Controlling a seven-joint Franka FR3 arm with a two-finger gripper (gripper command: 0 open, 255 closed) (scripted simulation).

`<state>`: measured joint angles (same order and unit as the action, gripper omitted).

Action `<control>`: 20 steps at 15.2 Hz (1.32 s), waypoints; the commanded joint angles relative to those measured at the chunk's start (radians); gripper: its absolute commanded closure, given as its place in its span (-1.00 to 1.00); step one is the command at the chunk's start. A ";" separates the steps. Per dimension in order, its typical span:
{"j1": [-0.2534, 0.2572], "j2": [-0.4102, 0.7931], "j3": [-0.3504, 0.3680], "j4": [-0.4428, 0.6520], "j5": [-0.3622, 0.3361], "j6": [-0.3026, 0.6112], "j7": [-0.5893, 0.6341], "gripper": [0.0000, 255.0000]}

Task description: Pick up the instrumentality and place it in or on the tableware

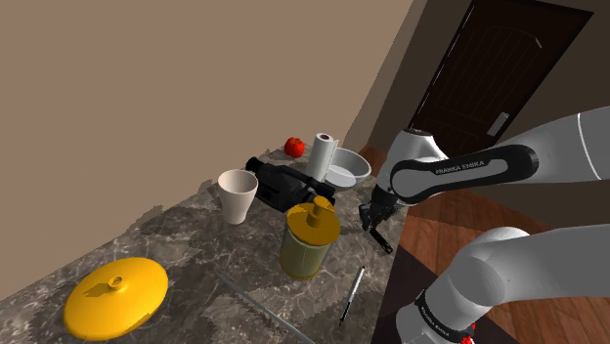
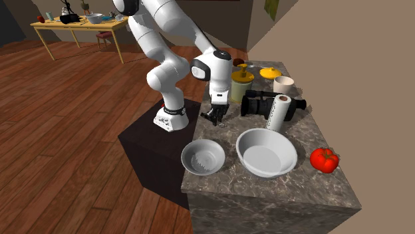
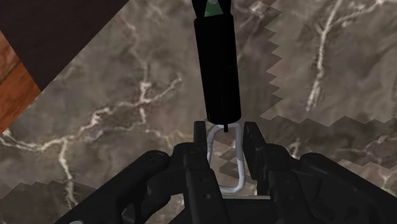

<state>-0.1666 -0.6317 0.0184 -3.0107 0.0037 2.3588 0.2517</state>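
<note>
1. Black-handled tool (image 3: pixel 216 70) hangs from the gripper (image 3: pixel 226 130), up in the air over the stone counter (image 3: pixel 114 114), close to the counter's edge.
2. The wrist view shows the tool's silver loop between the two black fingers (image 3: pixel 254 149). They pinch the loop from both sides.
3. In the shoulder view the tool (image 1: pixel 382 240) looks like a short dark stick slanting down from the gripper (image 1: pixel 373 217). A thin pen (image 1: pixel 352 293) lies on the counter near it.
4. This view also shows a yellow lid (image 1: pixel 115 293), a white cup (image 1: pixel 238 193), a yellow pot (image 1: pixel 310 239) and a black camera (image 1: pixel 283 184).
5. The second exterior view shows two bowls side by side: a small grey bowl (image 2: pixel 203 156) near the gripper (image 2: pixel 214 118) and a big white bowl (image 2: pixel 266 151).
6. A red tomato (image 2: pixel 324 159) sits beside the big bowl, and a paper roll (image 2: pixel 278 111) stands behind it.
</note>
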 commanded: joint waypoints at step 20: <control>0.000 -0.179 -0.003 0.134 0.000 -0.313 -0.003 1.00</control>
<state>-0.1667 -0.8023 0.0151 -2.8881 0.0028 2.0663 0.2486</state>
